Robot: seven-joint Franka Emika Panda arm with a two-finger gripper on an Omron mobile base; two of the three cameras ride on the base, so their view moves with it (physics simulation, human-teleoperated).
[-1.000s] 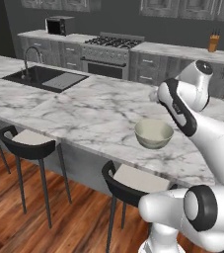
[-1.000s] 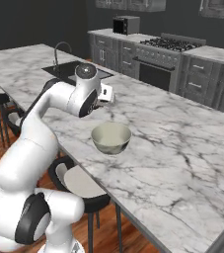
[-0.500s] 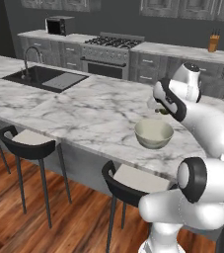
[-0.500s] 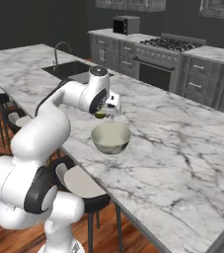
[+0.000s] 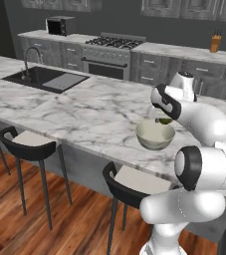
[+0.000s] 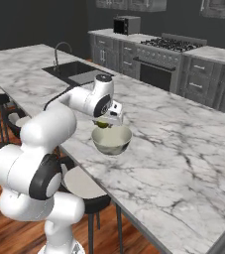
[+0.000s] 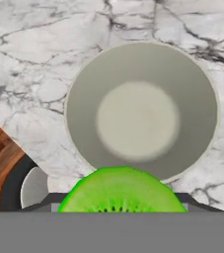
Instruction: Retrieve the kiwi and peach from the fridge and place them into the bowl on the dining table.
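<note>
Half done at most, judging by the scene: kiwi (image 7: 122,190) carried in the claw (image 6: 105,121) just above the empty bowl (image 7: 141,111) on the marble desk (image 6: 183,149), not yet dropped in, and peach apparently left to fetch.

Left base view: from behind the arm's left, facing forward and down over the dining table (image 5: 84,114) toward the rear stove wall. Right base view: same from the right; both share table top and bowl (image 6: 112,140). Hand view: close, apparently straight down into bowl (image 7: 140,113), kiwi (image 7: 121,190) at lower edge.
</note>
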